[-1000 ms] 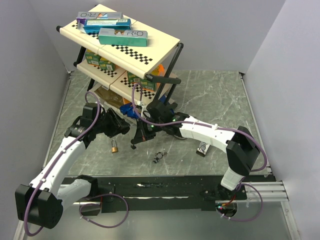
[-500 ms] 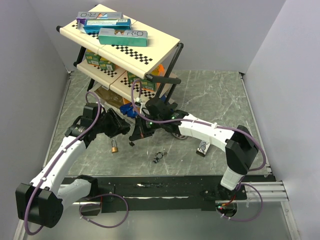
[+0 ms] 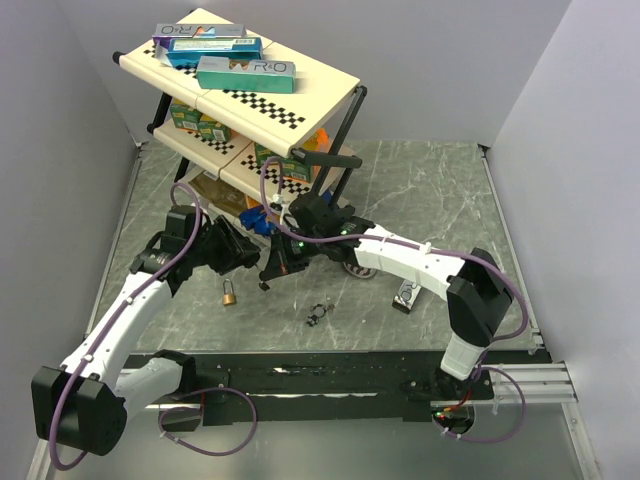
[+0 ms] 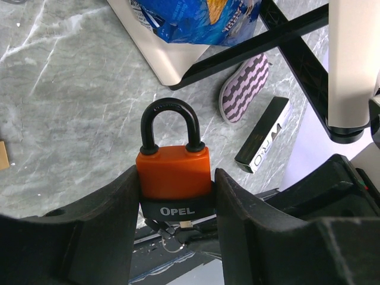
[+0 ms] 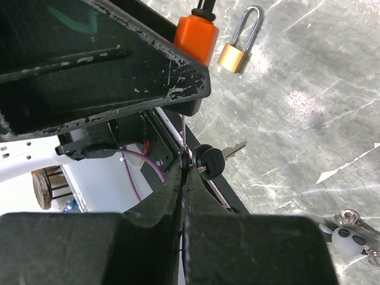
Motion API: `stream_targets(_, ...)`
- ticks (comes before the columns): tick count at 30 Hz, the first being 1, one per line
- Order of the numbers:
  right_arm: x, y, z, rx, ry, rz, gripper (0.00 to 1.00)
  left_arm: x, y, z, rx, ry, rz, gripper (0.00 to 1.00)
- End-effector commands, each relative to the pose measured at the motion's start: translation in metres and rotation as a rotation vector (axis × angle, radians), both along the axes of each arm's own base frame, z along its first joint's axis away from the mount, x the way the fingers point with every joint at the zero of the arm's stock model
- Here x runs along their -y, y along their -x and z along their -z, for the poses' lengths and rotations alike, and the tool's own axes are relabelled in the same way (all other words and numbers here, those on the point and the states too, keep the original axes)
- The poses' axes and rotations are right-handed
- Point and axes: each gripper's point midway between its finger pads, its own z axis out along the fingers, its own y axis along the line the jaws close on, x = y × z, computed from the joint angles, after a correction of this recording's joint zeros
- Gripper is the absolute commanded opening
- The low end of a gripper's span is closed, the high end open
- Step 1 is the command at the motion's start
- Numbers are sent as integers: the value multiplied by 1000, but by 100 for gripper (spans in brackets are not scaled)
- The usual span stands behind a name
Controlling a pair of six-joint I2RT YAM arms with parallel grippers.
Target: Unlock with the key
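My left gripper (image 4: 175,189) is shut on an orange padlock (image 4: 173,169) with a black shackle and a black "OPEL" band, held off the table. The padlock also shows in the right wrist view (image 5: 196,37). My right gripper (image 5: 185,169) is shut on a thin key (image 5: 184,139), seen edge-on and pointing up at the padlock's underside. A second black-headed key (image 5: 209,161) dangles from its ring. In the left wrist view the key tip (image 4: 185,224) sits right at the padlock's base; I cannot tell if it is inside. In the top view both grippers (image 3: 250,258) (image 3: 274,266) meet left of centre.
A brass padlock (image 3: 230,294) lies on the table below the left gripper. A small key ring (image 3: 318,314) and a black box (image 3: 405,296) lie further right. The shelf cart (image 3: 300,100) with boxes stands just behind both grippers, its black legs (image 4: 285,35) close by.
My right gripper has moved a little with the key, closer to the padlock in the left gripper. The left arm has held still.
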Motion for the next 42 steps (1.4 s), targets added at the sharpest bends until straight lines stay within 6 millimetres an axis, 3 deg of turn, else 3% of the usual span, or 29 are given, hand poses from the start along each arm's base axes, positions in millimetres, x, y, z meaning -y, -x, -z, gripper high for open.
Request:
stream_targets(1,-8,-16,-11,20,-15,31,0,6,-4,-16,55,45,17,1)
stream_targets(9,-12,-23,-17,31,-20,46,0,7,-4,-15,56,46,18,1)
stream_targets(22,-3,-42,-12,-10,53,176,0,7,-4,-14,53,51,14,1)
stream_targets(29,-14,-56,-27,19,39,194,0,10,-3,-16,65,64,28,1)
stream_targets(42,-16,-78,-41,76,22,234,0,11,-4,-23,102,79,40,1)
